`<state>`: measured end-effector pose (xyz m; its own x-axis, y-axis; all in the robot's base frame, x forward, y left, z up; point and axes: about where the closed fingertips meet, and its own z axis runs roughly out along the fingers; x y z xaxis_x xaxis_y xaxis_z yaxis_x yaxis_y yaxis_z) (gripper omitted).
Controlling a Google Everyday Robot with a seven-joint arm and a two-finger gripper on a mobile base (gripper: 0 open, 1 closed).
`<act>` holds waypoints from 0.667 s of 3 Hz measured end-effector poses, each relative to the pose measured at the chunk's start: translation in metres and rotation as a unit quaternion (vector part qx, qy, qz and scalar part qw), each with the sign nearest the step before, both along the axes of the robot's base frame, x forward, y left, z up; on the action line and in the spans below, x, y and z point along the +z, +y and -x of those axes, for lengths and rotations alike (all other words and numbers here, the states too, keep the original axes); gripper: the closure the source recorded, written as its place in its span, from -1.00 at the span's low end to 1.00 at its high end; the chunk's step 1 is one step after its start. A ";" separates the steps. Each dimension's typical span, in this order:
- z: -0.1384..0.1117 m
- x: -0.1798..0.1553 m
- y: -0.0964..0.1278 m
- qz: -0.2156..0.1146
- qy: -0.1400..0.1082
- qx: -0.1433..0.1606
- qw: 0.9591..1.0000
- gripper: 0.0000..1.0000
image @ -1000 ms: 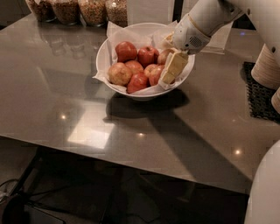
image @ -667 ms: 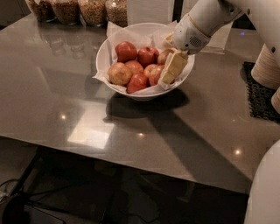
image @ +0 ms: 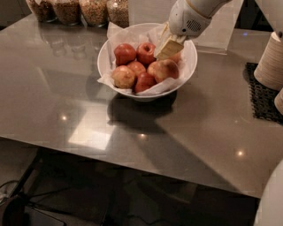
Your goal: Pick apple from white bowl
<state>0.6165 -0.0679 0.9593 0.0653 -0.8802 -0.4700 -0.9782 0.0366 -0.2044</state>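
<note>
Standing behind and to the left of the white bowl (image: 102,53), four jars (image: 94,9) of grainy fill are cut off by the top edge, so their lids are out of sight. Left of the bowl the grey table (image: 53,97) runs open to its near edge, marked only by a pale patch of reflected light (image: 90,132) in front of the bowl. Below that edge the floor is dark, and little can be made out beyond some cables (image: 6,185).

The bowl sits toward the far side of the table. Crumpled white paper (image: 116,33) lines it, rising above the rim and hiding the far wall. A deep red apple (image: 125,53) lies at the bowl's back left among a heap of others. The apple (image: 166,69), red with an orange blush, lies in the bowl's right half near the front rim, touching its neighbours.

The gripper (image: 170,46) hangs over that right half, just above the apple. I cannot tell whether it touches the apple, but the jaws are pressed together. It partly hides another fruit (image: 177,57) behind it. The white arm (image: 190,17) is cut off at the top.

Right of the bowl a stretch of bare table reaches a black mat (image: 261,95) and beige cylinders (image: 270,62), both cropped by the right edge.
</note>
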 end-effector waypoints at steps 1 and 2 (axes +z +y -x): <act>0.015 0.042 0.002 0.025 -0.051 -0.008 0.998 1.00; 0.026 0.074 0.002 0.038 -0.086 -0.012 0.995 1.00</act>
